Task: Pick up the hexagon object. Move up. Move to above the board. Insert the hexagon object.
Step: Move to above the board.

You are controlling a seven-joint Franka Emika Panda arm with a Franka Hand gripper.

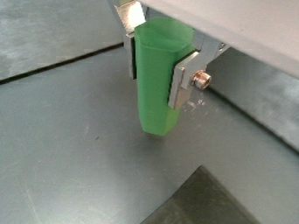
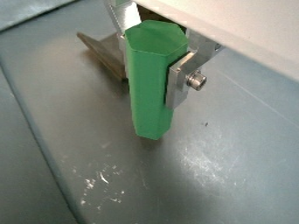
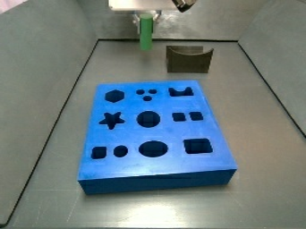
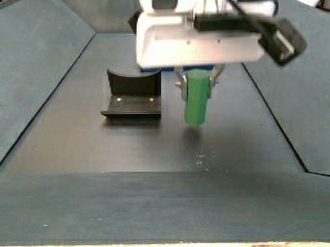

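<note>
My gripper (image 1: 158,63) is shut on the hexagon object (image 1: 158,83), a slim green peg hanging upright between the silver fingers (image 1: 184,80). Both wrist views show it gripped near its top (image 2: 149,83), its lower end free above the grey floor. In a side view the gripper (image 3: 146,21) holds the peg (image 3: 146,34) beyond the far edge of the blue board (image 3: 156,172), which lies flat with dark cut-out holes, a hexagon hole (image 3: 114,94) at its far left. In a side view the gripper (image 4: 198,83) holds the peg (image 4: 198,100) off the floor.
The dark fixture (image 3: 188,59) stands on the floor beside the peg, behind the board; it also shows in a side view (image 4: 131,96) and in a wrist view (image 2: 100,52). Sloped grey walls (image 3: 72,80) enclose the work area.
</note>
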